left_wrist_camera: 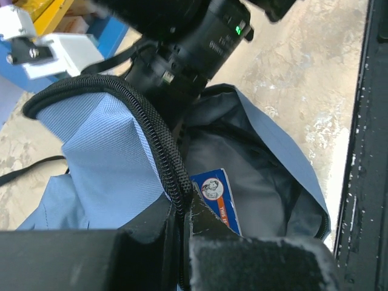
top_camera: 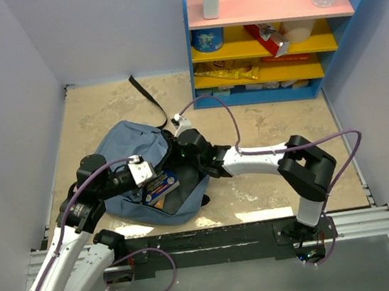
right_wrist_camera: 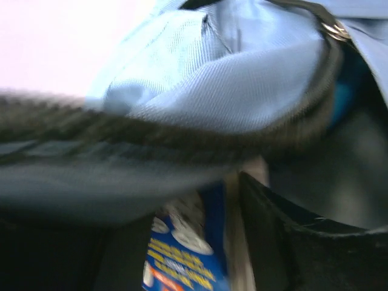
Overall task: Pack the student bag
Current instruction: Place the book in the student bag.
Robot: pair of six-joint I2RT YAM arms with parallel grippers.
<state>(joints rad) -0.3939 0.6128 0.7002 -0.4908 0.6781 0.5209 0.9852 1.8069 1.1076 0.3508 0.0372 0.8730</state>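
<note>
**Operator:** Report the condition of the left gripper (left_wrist_camera: 185, 209).

**Technician:** Pressed together on the zipper rim of the backpack (top_camera: 126, 144), on the near side. The raised rim props the mouth apart, so the dark lining is exposed and the inside can be reached.

**Operator:** Contents?

**Technician:** One book (left_wrist_camera: 218, 197), blue cover with an orange band. It stands tilted inside the mouth, against the lining, just past the held rim.

**Operator:** Right gripper (right_wrist_camera: 200, 242)?

**Technician:** It reaches into the mouth from the opposite side, close against the book. The wrist view is blurred, but the gripper is spread, not pinching the cover.

**Operator:** Location of the backpack?

**Technician:** Lying on the desk (top_camera: 262, 115), centre-left, between the two arms. One strap (top_camera: 147, 98) trails away behind it. The shelf (top_camera: 274, 42) stands beyond, well apart, carrying further items. Judgement: packing is at an early stage.
</note>
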